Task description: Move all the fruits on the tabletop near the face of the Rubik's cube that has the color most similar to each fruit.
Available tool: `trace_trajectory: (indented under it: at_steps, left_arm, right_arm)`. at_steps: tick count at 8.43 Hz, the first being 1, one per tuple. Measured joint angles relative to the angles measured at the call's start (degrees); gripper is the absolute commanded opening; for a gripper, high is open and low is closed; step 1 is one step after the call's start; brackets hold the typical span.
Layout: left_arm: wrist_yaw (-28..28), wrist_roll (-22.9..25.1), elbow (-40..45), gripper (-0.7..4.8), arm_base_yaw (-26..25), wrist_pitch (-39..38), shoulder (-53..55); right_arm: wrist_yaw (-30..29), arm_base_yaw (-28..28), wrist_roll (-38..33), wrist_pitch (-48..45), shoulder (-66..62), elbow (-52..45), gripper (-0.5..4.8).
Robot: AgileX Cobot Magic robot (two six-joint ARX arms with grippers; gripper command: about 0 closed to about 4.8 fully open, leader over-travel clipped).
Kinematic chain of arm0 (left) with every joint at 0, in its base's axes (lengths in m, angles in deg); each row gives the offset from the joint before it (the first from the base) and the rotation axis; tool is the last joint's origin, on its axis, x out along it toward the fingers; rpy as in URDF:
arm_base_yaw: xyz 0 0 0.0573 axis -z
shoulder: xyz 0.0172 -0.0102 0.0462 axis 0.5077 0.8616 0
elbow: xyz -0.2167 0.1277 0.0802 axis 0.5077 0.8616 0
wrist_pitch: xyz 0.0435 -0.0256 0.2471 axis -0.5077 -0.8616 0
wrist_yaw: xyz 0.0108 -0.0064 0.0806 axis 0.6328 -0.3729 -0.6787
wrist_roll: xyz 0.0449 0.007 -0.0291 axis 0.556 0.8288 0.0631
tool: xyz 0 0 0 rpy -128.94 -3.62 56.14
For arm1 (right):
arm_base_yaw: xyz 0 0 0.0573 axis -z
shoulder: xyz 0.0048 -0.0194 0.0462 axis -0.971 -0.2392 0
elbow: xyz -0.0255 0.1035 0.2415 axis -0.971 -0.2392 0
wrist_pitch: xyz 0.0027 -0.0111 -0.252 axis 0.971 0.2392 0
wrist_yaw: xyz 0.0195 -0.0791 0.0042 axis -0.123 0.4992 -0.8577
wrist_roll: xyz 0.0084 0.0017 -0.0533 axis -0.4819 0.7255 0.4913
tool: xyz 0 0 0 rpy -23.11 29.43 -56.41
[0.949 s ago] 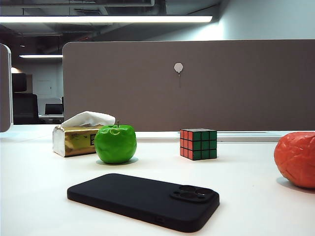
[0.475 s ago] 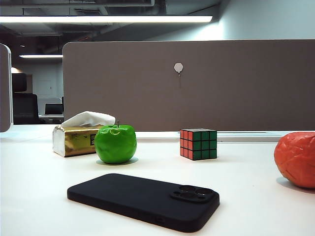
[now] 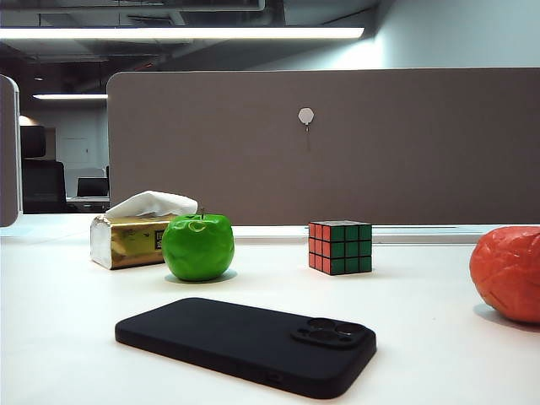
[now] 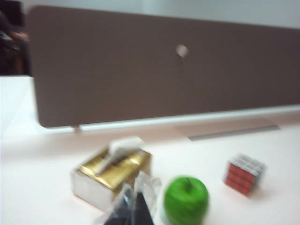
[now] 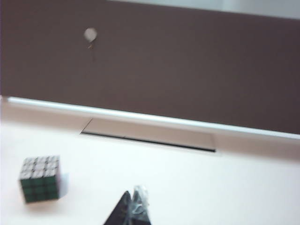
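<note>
A glossy green apple rests on the white tabletop left of the Rubik's cube, which shows a red face on its left and a green face on its right. At the right edge lies the orange-red wrinkled fruit. Neither gripper shows in the exterior view. In the blurred left wrist view, my left gripper hovers shut and empty, short of the apple and well apart from the cube. Seen from the right wrist, my right gripper is shut and empty, with the cube off to one side.
A black phone lies flat at the front of the table. A gold tissue box stands just behind and left of the apple, well away from my left gripper's fingertips. A brown partition closes off the far edge.
</note>
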Motion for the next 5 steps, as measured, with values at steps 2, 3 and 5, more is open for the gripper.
trace_trajectory:
  at_steps: [2,3,5]
  left_arm:
    - [5.3,1.6,-3.0,-0.06,0.0,-1.8,5.9]
    - [7.6,2.1,-4.5,-0.06,0.0,-2.3,9.6]
    - [11.0,5.0,-9.4,-0.06,4.2,-0.5,23.9]
  right_arm:
    - [-1.8,0.0,0.1,5.5,-0.7,3.1,-0.01]
    - [-2.4,0.0,0.1,7.9,-1.6,4.4,-0.01]
    - [-8.5,0.0,0.1,18.4,-13.7,12.5,-0.01]
